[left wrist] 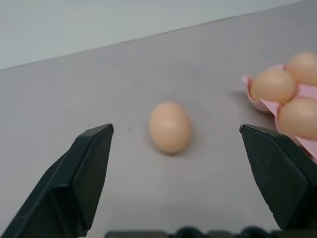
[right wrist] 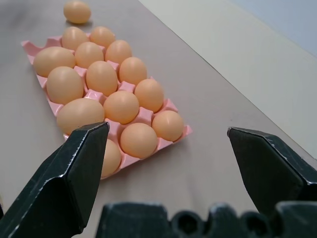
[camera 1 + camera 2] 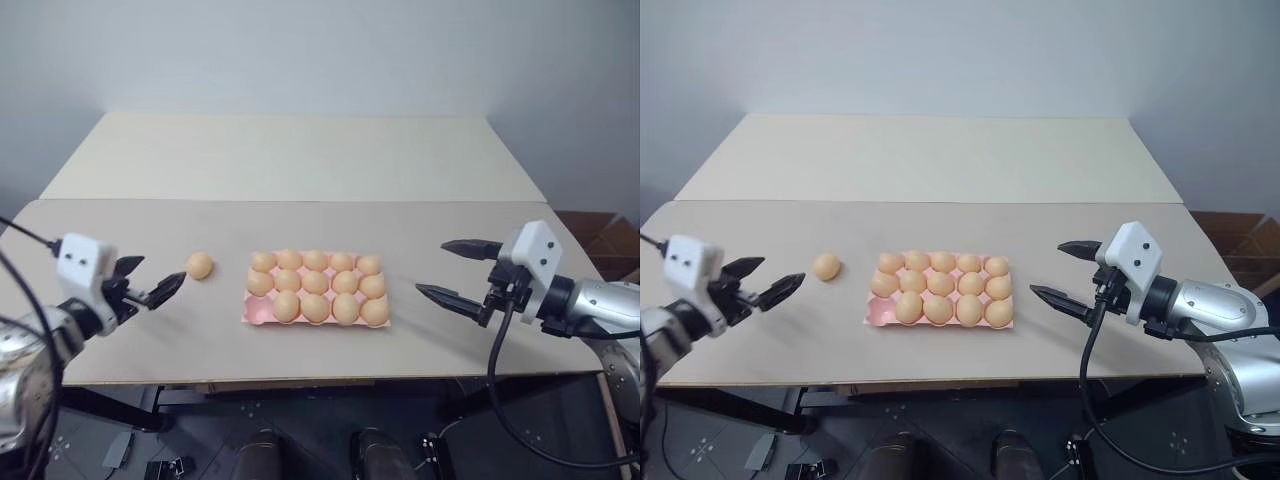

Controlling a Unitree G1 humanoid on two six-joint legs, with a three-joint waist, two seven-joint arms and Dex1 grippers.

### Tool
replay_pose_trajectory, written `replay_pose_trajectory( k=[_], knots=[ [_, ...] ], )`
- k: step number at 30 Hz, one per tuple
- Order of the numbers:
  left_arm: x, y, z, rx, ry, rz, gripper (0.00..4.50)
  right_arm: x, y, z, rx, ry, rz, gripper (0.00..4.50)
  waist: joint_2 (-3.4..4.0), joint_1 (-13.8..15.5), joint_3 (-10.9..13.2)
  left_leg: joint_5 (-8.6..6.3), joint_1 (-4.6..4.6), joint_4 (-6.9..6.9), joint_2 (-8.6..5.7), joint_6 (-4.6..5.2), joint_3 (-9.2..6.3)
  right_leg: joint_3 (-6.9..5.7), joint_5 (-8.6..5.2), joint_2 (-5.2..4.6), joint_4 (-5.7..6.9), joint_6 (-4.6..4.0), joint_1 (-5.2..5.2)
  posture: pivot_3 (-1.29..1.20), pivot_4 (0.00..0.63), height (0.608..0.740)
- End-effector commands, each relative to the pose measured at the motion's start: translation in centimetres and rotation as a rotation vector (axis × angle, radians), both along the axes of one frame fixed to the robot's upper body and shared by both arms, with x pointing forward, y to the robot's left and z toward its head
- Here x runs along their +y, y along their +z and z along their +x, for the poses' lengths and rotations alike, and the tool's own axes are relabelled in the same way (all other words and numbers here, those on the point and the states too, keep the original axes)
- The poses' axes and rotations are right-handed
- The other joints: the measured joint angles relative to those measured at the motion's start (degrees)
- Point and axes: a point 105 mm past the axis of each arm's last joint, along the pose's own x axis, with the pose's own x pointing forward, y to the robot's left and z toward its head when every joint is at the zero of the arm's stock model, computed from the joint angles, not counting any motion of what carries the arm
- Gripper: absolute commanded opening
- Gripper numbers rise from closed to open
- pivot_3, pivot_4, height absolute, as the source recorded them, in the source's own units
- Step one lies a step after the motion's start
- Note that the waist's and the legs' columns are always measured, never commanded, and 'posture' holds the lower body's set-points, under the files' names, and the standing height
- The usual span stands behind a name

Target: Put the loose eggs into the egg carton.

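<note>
No writing shows — one loose egg [image 3: 199, 264] beside the egg carton [image 3: 254, 314], both end effectors spread, empty.

- Egg carton [image 1: 297, 106] cut off at the edge of the left wrist view, with just three eggs of it in sight.
- Near corner of the egg carton hidden behind a black finger [image 2: 64, 183] in the right wrist view.
- Loose egg [image 1: 170, 127] soft and blurry close up.
- Cardboard box [image 3: 605, 240] cut off at the side, behind the tabletop [image 3: 300, 160].
</note>
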Motion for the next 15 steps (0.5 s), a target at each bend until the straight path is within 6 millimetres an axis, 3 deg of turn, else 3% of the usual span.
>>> replay_pose_trajectory(
  k=[1,5,6,8,13,15],
  knots=[
    [-0.7,-1.3,2.7,0.068,0.058,0.028,4.44,0.6,1.4,-0.7,-0.085,0.018,-0.03,4.5,-0.01,-0.1,0.0,0.0,-0.07,0.0,-0.02,0.0,0.0,-0.02,0.02,0.0,-0.03,0.03,-0.03,0.0,0.15,0.74],
    [-1.3,-2.8,5.2,0.149,0.137,0.02,4.44,1.0,1.7,-1.2,-0.109,0.03,-0.049,4.5,-0.03,-0.2,0.0,0.0,-0.11,0.0,-0.04,0.0,-0.01,-0.04,0.04,0.01,-0.05,0.06,-0.05,0.0,0.15,0.74],
    [-1.4,-3.1,5.6,0.171,0.16,0.01,4.26,1.1,1.8,-1.3,-0.114,0.032,-0.047,4.5,-0.03,-0.2,0.0,0.0,-0.12,0.01,-0.04,0.0,-0.01,-0.05,0.04,0.01,-0.04,0.07,-0.05,0.0,0.15,0.74],
    [-1.6,-3.5,6.0,0.192,0.171,0.006,3.83,1.2,2.0,-1.5,-0.121,0.032,-0.039,4.5,-0.04,-0.3,0.0,0.0,-0.11,0.03,-0.04,0.0,-0.02,-0.05,0.05,0.02,-0.02,0.08,-0.04,0.0,0.15,0.74],
    [-2.7,-2.5,5.8,0.149,0.097,0.016,2.13,0.8,2.3,-1.4,-0.129,-0.007,-0.027,4.5,-0.04,-0.5,0.0,0.01,-0.11,0.03,-0.04,0.0,-0.03,-0.05,0.06,0.0,-0.01,0.09,-0.04,0.0,0.15,0.74],
    [-2.9,-2.0,5.5,0.137,0.068,0.03,1.78,0.7,2.3,-1.4,-0.128,-0.017,-0.019,4.5,-0.04,-0.4,0.0,0.01,-0.12,0.05,-0.04,0.0,-0.03,-0.05,0.06,-0.01,-0.01,0.09,-0.05,0.0,0.15,0.74]
  ],
)
